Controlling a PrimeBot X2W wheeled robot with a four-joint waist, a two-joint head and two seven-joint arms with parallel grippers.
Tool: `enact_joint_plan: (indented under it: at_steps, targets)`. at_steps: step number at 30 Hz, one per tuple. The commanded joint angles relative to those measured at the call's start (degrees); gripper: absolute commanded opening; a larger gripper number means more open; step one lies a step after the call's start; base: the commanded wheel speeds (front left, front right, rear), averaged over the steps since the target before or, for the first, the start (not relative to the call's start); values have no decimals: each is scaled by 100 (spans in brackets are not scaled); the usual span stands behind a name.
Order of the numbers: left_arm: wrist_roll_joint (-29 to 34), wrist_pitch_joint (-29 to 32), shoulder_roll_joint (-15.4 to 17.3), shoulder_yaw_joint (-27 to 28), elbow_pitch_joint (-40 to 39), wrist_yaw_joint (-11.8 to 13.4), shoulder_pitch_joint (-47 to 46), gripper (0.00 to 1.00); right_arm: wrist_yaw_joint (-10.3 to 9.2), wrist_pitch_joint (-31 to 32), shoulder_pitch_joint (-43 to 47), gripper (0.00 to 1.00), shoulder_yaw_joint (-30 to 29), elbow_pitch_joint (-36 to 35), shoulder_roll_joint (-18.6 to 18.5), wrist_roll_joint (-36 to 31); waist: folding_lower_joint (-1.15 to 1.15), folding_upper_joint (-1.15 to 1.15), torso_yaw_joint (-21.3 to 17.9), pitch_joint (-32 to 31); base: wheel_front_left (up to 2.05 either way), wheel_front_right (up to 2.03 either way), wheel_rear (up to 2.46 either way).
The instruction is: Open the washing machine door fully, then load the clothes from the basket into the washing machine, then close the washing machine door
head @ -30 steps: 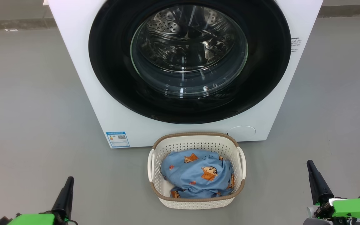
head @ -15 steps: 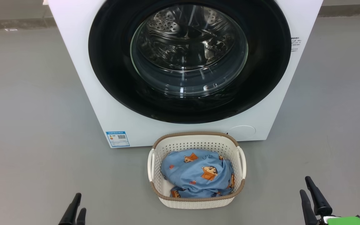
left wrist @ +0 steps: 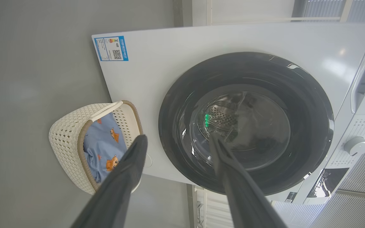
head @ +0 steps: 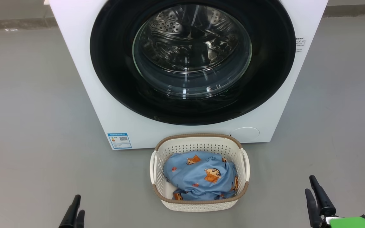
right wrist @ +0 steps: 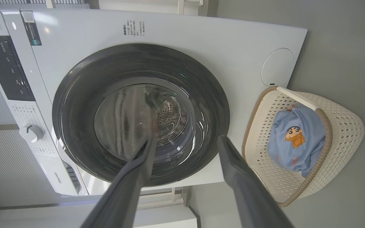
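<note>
The white washing machine (head: 74, 47) faces me with the washing machine door (head: 112, 63) shut flat against it, black rim around the clear glass bowl (head: 191, 50). On the floor right before it stands the cream basket (head: 198, 136), holding the light blue clothes (head: 198, 177) with cartoon figures. My left gripper (head: 78, 205) sits low at the bottom left, open and holding nothing. My right gripper (head: 309, 184) is at the lower right, open too, well clear of the basket. In the wrist views the left gripper (left wrist: 177, 139) and the right gripper (right wrist: 187, 139) both point at the door (right wrist: 74, 95) from a distance.
Bare grey floor (head: 27, 126) spreads on both sides of the machine and basket. A blue label (head: 119, 141) marks the lower left corner, a round cover (head: 244, 133) the lower right. The control knob (right wrist: 30, 133) and dark panel (right wrist: 8, 69) sit above the door.
Both grippers sank lower in the head view and opened, so both fingers of each show. Since half a second ago they have barely shifted. Machine, basket and clothes are unchanged.
</note>
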Motion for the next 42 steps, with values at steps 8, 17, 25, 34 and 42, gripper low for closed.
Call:
enact_joint_plan:
  at_steps: [8, 17, 25, 34, 42]
  targets:
    - [436, -166, 92, 83, -207, -25, -77, 100, 2, -161, -124, 100, 98, -280, -56, -619, -1, 0, 4, -6, 0, 0, 0]
    - [1110, -318, 105, 136, -279, -29, -50, 100, 3, -311, -138, 100, 190, -466, -72, -1394, -1, 0, 10, -18, 0, 0, 0]
    - [1828, -453, 118, 173, -370, -32, -24, 100, 3, -445, -173, 100, 322, -576, -149, -2206, -1, 0, 14, -11, 0, 0, 0]
    - [2981, -604, 132, 291, -526, -36, 6, 100, 4, -596, -230, 100, 530, -612, -271, -3216, -1, 0, 20, 10, 0, 0, 0]
    - [3728, -723, 161, 315, -577, -39, 54, 100, 5, -713, -267, 100, 634, -584, -331, -3958, -1, 0, 21, 19, 0, 0, 0]
